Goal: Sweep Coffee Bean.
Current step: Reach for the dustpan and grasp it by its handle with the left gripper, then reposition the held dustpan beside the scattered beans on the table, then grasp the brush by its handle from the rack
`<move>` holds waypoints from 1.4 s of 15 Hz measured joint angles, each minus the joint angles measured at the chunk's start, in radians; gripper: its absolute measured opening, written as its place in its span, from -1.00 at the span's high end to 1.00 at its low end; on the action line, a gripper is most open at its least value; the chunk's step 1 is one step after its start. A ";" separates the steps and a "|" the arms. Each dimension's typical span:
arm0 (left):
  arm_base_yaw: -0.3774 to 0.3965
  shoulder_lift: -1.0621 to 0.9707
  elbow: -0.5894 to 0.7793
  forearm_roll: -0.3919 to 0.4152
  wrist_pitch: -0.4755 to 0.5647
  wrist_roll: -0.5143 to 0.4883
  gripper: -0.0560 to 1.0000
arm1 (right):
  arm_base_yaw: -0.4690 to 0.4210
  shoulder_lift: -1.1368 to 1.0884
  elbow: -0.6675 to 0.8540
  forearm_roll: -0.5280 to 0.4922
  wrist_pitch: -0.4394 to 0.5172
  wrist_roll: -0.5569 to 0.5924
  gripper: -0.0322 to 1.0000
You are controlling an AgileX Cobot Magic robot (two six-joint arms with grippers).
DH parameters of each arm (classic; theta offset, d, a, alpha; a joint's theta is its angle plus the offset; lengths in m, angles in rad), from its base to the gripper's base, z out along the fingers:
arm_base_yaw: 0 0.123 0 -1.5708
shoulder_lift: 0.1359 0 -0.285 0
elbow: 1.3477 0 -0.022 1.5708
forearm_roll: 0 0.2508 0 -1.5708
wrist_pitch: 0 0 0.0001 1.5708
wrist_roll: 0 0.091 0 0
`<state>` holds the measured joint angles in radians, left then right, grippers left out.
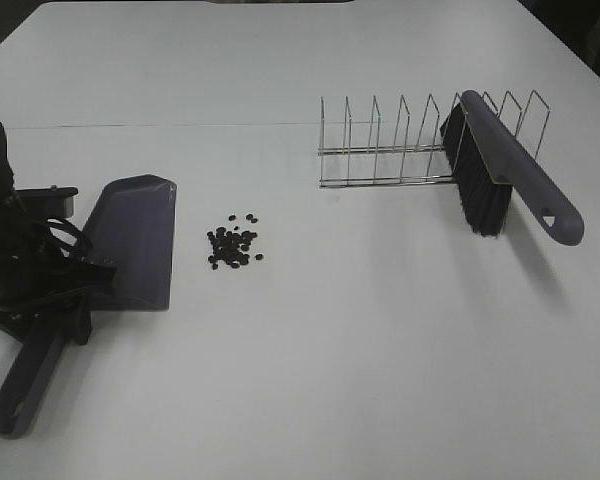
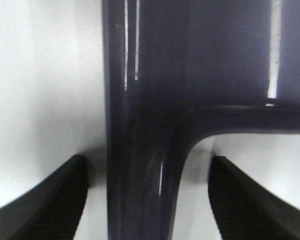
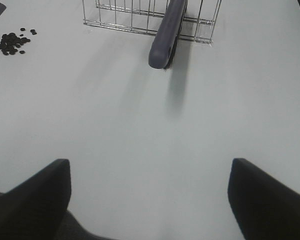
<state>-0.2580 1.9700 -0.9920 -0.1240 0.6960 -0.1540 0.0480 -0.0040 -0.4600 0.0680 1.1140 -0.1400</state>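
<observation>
The coffee beans (image 1: 233, 245) lie in a small loose cluster on the white table, just right of the purple dustpan (image 1: 135, 240). They also show in the right wrist view (image 3: 11, 42). My left gripper (image 1: 77, 298) is open and low over the dustpan's neck (image 2: 140, 125), one finger on each side with a gap to each. The purple brush (image 1: 510, 175) with black bristles leans in the wire rack (image 1: 400, 150) at the back right. My right gripper (image 3: 150, 167) is open and empty, well short of the brush handle (image 3: 167, 30). It is out of the exterior view.
The dustpan's long handle (image 1: 25, 385) points toward the front left corner. The wire rack (image 3: 120, 15) has several upright dividers. White table (image 1: 380, 350) stretches between the beans and the brush.
</observation>
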 joint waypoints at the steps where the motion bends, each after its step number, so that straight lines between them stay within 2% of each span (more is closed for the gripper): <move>1: 0.000 0.000 0.000 0.000 0.000 0.000 0.13 | 0.000 0.000 0.000 0.000 0.000 0.000 -0.52; 2: 0.000 0.000 0.000 -0.002 0.000 0.000 0.28 | 0.000 0.000 0.000 0.000 0.000 0.000 -0.52; 7: 0.000 0.000 0.000 0.013 0.002 0.000 0.27 | 0.000 0.000 0.000 0.000 0.000 0.000 -0.52; 11: -0.001 0.000 -0.002 0.134 0.032 0.000 0.27 | 0.000 0.000 0.000 0.000 0.000 0.007 -0.52; 16: -0.001 0.000 -0.002 0.183 0.054 0.000 0.27 | 0.000 0.000 -0.022 -0.009 -0.034 0.085 -0.52; 18: -0.001 0.000 -0.002 0.201 0.059 0.000 0.27 | 0.000 0.049 -0.045 -0.033 -0.038 0.151 -0.51; 21: -0.001 0.000 -0.002 0.212 0.062 -0.004 0.27 | 0.000 0.227 -0.136 -0.045 -0.038 0.179 -0.51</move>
<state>-0.2590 1.9700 -0.9940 0.0880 0.7580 -0.1580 0.0480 0.2230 -0.5960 0.0230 1.0760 0.0390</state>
